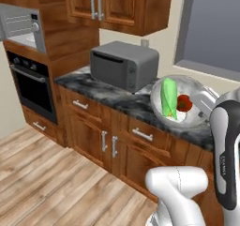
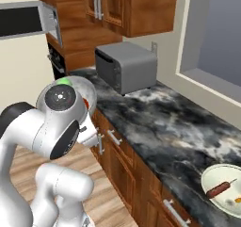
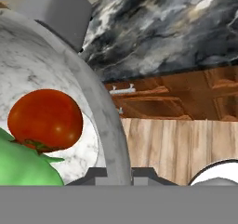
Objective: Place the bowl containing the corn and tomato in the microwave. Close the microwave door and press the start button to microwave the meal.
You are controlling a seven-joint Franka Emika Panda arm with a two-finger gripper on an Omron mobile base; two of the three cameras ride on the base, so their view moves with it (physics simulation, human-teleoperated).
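Far to the jaws' left and higher up, the microwave (image 1: 21, 26) sits built into the wooden column, its cavity exposed, and the microwave door (image 2: 26, 20) stands swung out, so the way in is open. Closer in, a grey toaster oven (image 1: 124, 64) rests on the dark marbled counter (image 2: 160, 122), between the microwave and the gripper. The bowl (image 1: 185, 91) hangs in the air at the counter's front edge, carried by the gripper (image 3: 120, 174); its rim runs down between the jaws, which pinch it from either side. Inside, just left of the jaws, lie the corn (image 1: 168, 98) and the tomato (image 3: 45, 119), touching each other. The bowl looks stiff and glassy, likely slick, and with its load off to one side a rim pinch may let it tip; it should travel level and slowly, and the round tomato would roll first. A rim hold is the only one the gripper can manage. Well to the right a whiter bowl (image 2: 225, 190) with a sausage stays on the counter.
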